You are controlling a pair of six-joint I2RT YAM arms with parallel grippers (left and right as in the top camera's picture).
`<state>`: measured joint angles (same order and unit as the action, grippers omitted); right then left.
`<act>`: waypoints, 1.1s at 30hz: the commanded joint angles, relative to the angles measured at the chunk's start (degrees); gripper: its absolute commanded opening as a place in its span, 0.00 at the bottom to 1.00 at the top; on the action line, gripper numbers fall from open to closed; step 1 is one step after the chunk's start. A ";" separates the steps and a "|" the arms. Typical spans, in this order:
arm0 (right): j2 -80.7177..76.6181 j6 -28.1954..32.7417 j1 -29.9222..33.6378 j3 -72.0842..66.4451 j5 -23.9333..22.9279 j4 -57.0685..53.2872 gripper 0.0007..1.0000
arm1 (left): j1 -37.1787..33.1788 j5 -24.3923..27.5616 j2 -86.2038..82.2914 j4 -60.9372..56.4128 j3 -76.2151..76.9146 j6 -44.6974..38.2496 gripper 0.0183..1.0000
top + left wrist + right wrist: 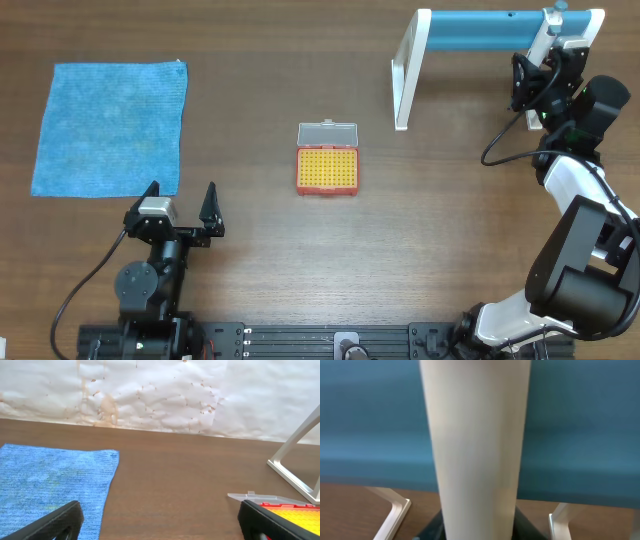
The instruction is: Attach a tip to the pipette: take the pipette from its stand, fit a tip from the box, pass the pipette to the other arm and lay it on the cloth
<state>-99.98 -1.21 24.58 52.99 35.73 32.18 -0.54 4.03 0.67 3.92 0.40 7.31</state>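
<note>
The right gripper (528, 75) sits at the pipette (475, 450) on its stand (470, 35) — closed or not, I cannot tell — a probably light, stiff, slick barrel best gripped mid-body.

i see left arm (158, 262) folded back, left gripper (182, 192) spread wide; right arm (580, 210) stretched far, right gripper (527, 82) forward.

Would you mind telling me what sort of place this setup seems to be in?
Probably a robot test bench staged for lab work rather than a working laboratory: a wooden table holds a pipette stand, a box of yellow tips and a blue cloth, with crumpled white paper as a backdrop.
</note>
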 commanded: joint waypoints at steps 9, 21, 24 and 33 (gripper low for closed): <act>0.66 -0.11 -0.24 1.38 0.79 0.24 0.08 | 0.17 -0.76 -0.35 0.42 -0.09 -0.74 1.00; 24.26 -0.11 0.11 1.36 1.16 -2.32 0.08 | 0.17 -0.76 -0.35 0.42 -0.09 -0.74 1.00; 29.05 -2.99 -0.94 1.36 6.91 -2.95 0.08 | 0.17 -0.76 -0.35 0.42 -0.09 -0.74 1.00; 28.65 -12.92 -17.44 -1.03 23.96 6.47 0.08 | 0.17 -0.79 -0.35 0.42 -0.09 -0.74 1.00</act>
<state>-70.39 -9.93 12.51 53.36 52.95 34.26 -0.54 4.01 0.67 3.92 0.40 7.31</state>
